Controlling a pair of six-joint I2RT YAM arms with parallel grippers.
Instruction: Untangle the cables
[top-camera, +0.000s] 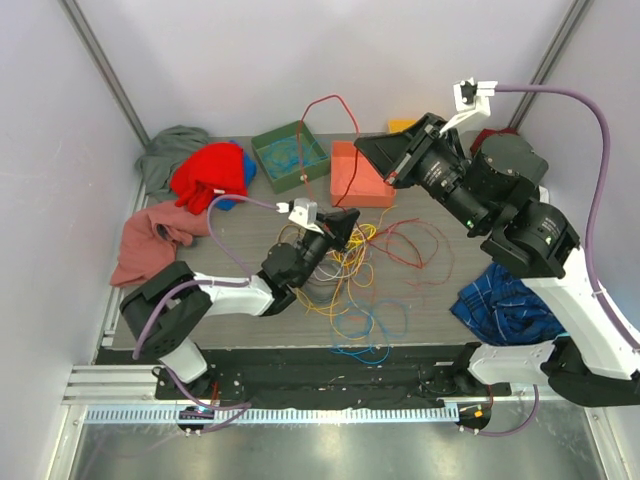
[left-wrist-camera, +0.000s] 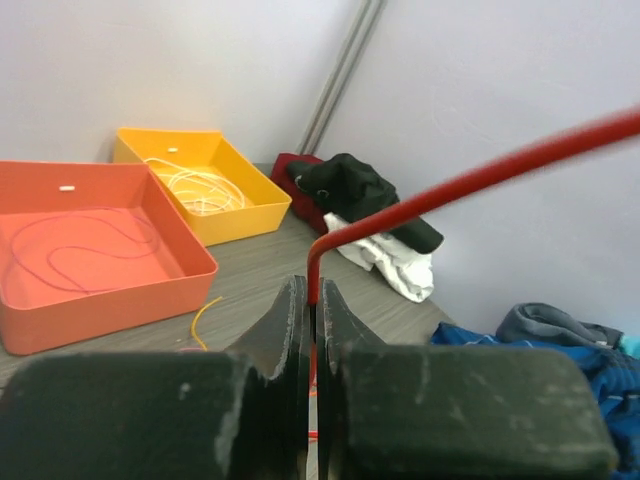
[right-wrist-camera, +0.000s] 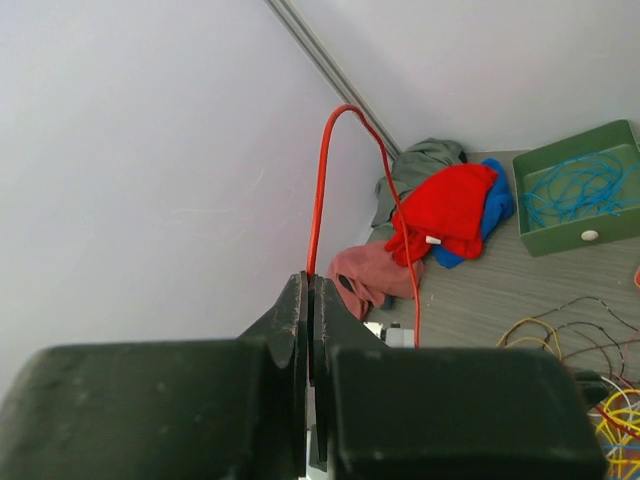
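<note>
The cables (top-camera: 375, 268) lie in a loose tangle of yellow, orange, red, blue and brown loops in the middle of the table. One red cable (top-camera: 338, 98) rises out of it in a tall arc. My left gripper (top-camera: 348, 224) hovers over the tangle's left side. In the left wrist view this gripper (left-wrist-camera: 312, 292) is shut on the red cable (left-wrist-camera: 470, 180), which bends sharply up and to the right. My right gripper (top-camera: 360, 142) is raised at the back; in its wrist view the gripper (right-wrist-camera: 312, 282) is shut on the red cable (right-wrist-camera: 320, 190).
At the back stand a green tray (top-camera: 266, 160) holding blue cable, an orange tray (top-camera: 345, 185) and a yellow tray (left-wrist-camera: 240, 215). Clothes lie around: red (top-camera: 210, 175), grey (top-camera: 172, 145) and pink (top-camera: 150, 238) at left, blue plaid (top-camera: 500, 305) at right, black and white (left-wrist-camera: 370, 205).
</note>
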